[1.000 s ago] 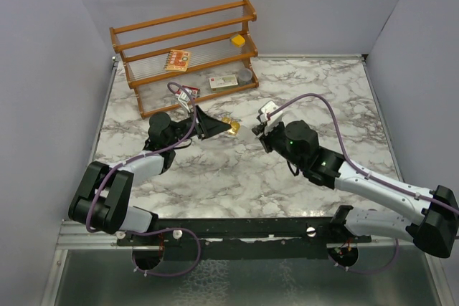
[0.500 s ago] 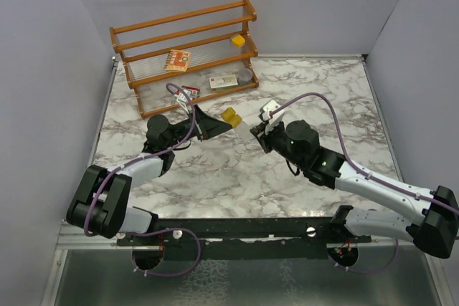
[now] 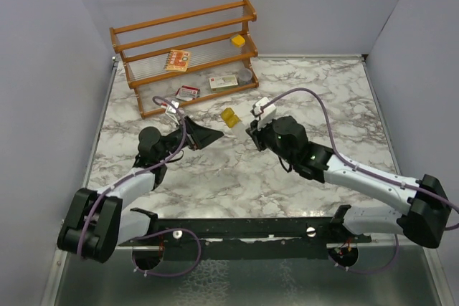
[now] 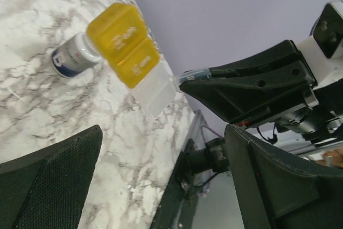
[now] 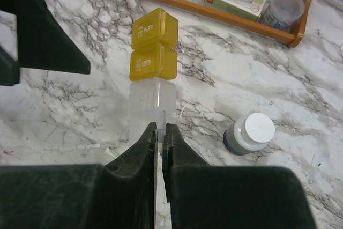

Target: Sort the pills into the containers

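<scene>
Left gripper has just let go, its jaws now spread wide.
My right gripper alone pinches the clear end of the yellow-lidded pill organiser, mid-scene above the marble table. The white-capped bottle sits just right of it. The organiser's lids are shut and I see no pills.

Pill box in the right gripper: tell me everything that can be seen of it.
The pill box is a short plastic strip: two yellow compartments, lids shut, marked FRI and SAT, then a frosted clear compartment. Its contents cannot be seen. The right gripper is shut on the thin clear edge at that end, holding the strip out lengthways, apparently raised off the marble table. Nothing else touches it; the left gripper stands open, apart from it.
</scene>
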Action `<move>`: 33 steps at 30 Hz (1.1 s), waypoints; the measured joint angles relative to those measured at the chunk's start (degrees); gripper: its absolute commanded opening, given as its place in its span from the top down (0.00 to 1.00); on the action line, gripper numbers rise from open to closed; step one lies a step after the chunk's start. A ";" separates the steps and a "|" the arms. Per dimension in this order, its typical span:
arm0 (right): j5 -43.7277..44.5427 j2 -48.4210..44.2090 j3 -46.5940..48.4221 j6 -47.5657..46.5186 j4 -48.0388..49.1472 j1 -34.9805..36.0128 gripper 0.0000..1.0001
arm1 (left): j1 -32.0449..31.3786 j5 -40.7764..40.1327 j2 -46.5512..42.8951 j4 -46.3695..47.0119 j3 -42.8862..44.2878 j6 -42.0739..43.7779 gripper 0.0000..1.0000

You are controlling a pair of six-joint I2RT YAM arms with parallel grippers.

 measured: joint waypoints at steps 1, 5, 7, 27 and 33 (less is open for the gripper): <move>0.15 2.47 1.16 0.42 -0.33 0.00 0.99 | 0.09 -0.72 -2.08 -1.55 -0.70 1.44 0.01; -0.26 8.48 3.28 1.51 -0.83 -0.59 0.99 | 0.13 -5.11 -11.54 -9.60 -1.40 9.42 0.01; -1.75 11.26 4.22 1.88 -0.90 -1.51 0.99 | 0.15 -7.23 -16.02 -13.42 -1.38 13.16 0.01; -24.68 24.52 5.53 6.14 2.38 -15.26 0.99 | 0.13 -14.29 -20.39 -25.22 -1.36 23.30 0.01; -27.98 26.95 6.01 7.32 4.24 -15.26 0.99 | 0.13 -14.38 -19.12 -25.27 -1.38 23.71 0.01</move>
